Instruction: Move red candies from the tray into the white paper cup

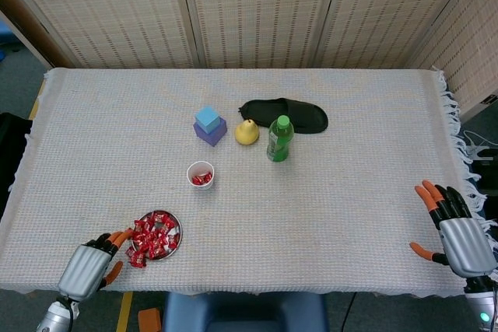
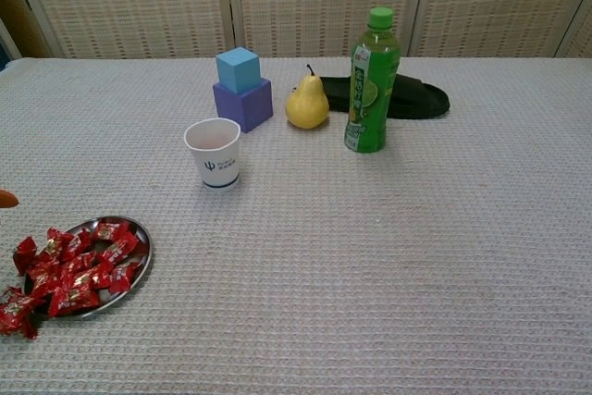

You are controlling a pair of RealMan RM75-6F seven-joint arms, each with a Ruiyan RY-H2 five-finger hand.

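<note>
A round metal tray [image 1: 174, 237] [image 2: 139, 231] near the table's front left holds several red candies [image 1: 153, 237] [image 2: 79, 268]. The white paper cup [image 1: 200, 174] [image 2: 214, 154] stands upright behind it with red candies inside, seen in the head view. My left hand [image 1: 88, 266] is at the front left edge, just left of the tray, fingers apart and empty; only an orange fingertip shows at the chest view's left edge. My right hand [image 1: 454, 222] hovers at the far right edge, fingers spread, holding nothing.
Behind the cup stand a blue cube on a purple block [image 1: 209, 125] [image 2: 242, 88], a yellow pear [image 1: 247, 132] [image 2: 307, 104], a green bottle [image 1: 279, 138] [image 2: 372, 80] and a black slipper [image 1: 285, 113] [image 2: 407, 97]. A woven cloth [image 1: 350, 192] covers the table.
</note>
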